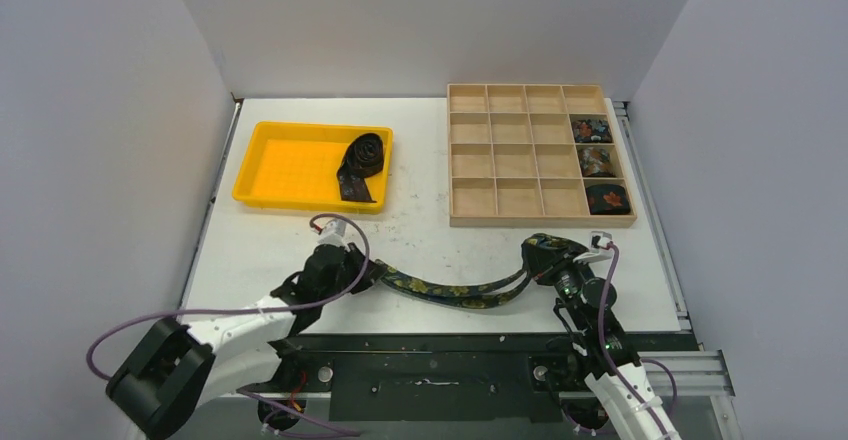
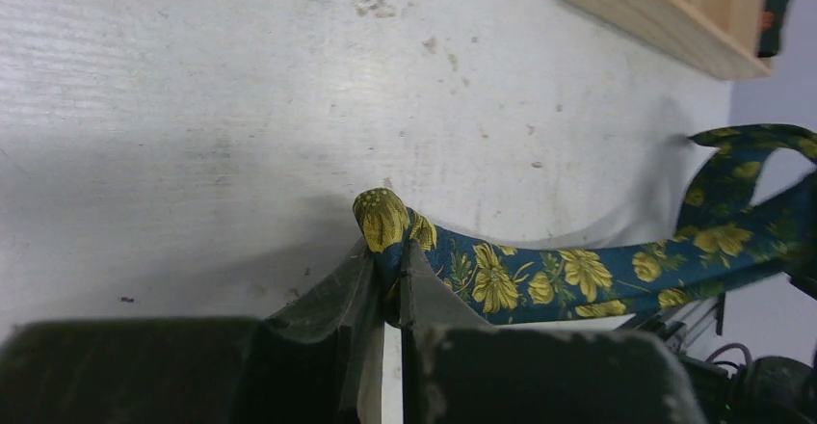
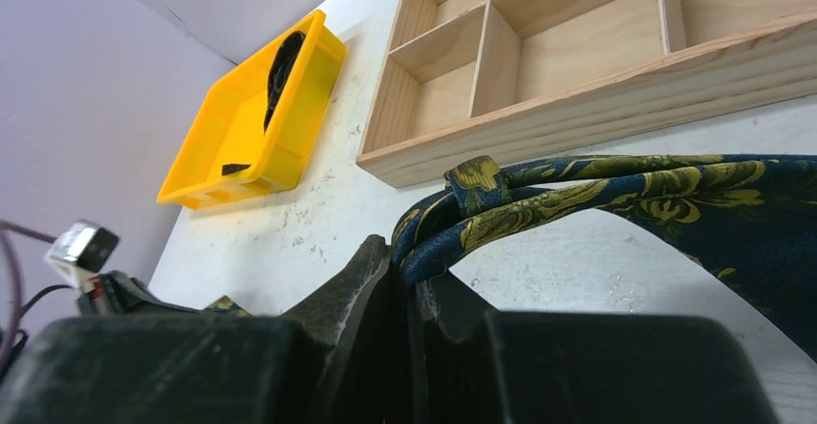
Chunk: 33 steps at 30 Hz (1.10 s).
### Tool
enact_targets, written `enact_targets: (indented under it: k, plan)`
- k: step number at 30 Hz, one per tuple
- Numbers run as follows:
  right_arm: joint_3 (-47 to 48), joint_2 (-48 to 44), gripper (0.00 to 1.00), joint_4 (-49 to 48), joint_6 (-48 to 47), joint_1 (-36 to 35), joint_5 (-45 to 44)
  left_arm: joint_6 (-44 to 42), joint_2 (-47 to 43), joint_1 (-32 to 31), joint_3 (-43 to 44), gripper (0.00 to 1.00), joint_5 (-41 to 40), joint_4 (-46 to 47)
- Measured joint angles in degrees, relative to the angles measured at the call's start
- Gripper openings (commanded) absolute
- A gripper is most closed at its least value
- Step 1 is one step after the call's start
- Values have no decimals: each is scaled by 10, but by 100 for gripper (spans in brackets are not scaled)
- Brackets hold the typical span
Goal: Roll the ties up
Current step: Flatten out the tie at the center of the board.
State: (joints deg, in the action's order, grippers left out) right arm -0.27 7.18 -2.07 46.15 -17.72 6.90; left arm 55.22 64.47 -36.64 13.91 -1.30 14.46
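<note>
A navy tie with yellow flowers (image 1: 455, 291) hangs in a curve between my two grippers near the table's front edge. The left gripper (image 1: 368, 273) is shut on its left end, and the pinched tip (image 2: 383, 220) pokes up past the fingers. On the right, the gripper (image 1: 553, 272) is shut on a bunched, looped part of the same tie (image 3: 501, 207). A black tie (image 1: 362, 163) lies loosely coiled in the yellow tray (image 1: 275, 170). Three rolled floral ties (image 1: 592, 161) sit in the right column of the wooden box (image 1: 500, 200).
The wooden compartment box (image 3: 540, 125) stands just behind the right gripper, its front wall close to the held tie. The yellow tray (image 3: 217, 140) is at the back left. White walls close in the table on three sides. Cables trail from both arms.
</note>
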Motion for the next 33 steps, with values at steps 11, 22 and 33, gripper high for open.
enact_targets:
  k: [11, 22, 33]
  plan:
    - [56, 87, 97, 33, -27, 0, -54, -94, -371, -58, -128, 0, -127, 125]
    - [138, 104, 90, 222, 76, 0, -181, -109, -553, -133, -135, 0, -320, -24]
    - [163, 309, 96, 223, 163, 1, -226, -108, -585, -139, -135, 0, -337, -125]
